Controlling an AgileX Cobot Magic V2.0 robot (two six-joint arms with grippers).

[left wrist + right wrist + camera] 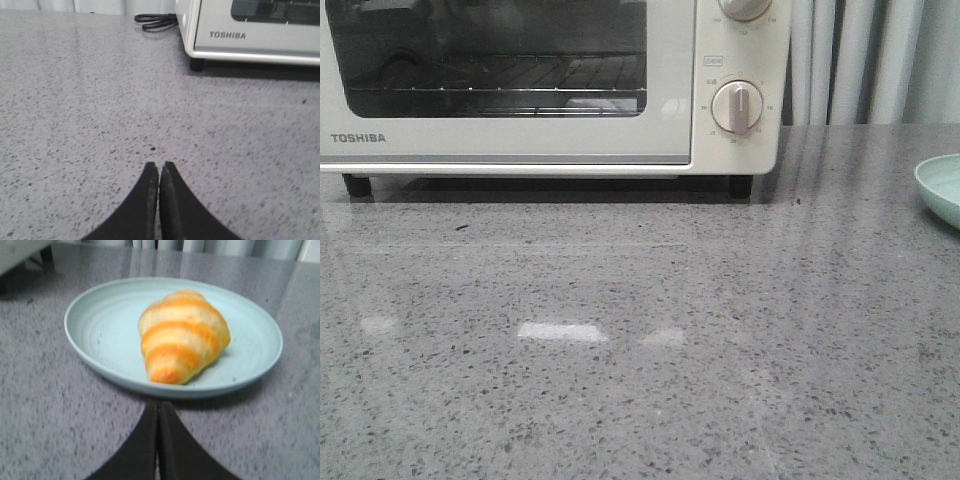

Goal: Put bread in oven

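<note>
The bread (182, 336), a golden-brown roll with cream stripes, lies on a pale green plate (95, 330) in the right wrist view. My right gripper (159, 405) is shut and empty, just short of the plate's near rim. The cream-white TOSHIBA oven (520, 145) stands at the back left of the table with its glass door closed and a wire rack behind the glass. It also shows in the left wrist view (260, 40). My left gripper (159, 166) is shut and empty over bare counter, well short of the oven. Neither gripper shows in the front view.
The plate's rim (940, 190) shows at the right edge of the front view. A black power cord (155, 21) lies beside the oven's left side. The oven has a round knob (737, 106) on its right panel. Grey curtains hang behind the speckled grey counter (640, 350).
</note>
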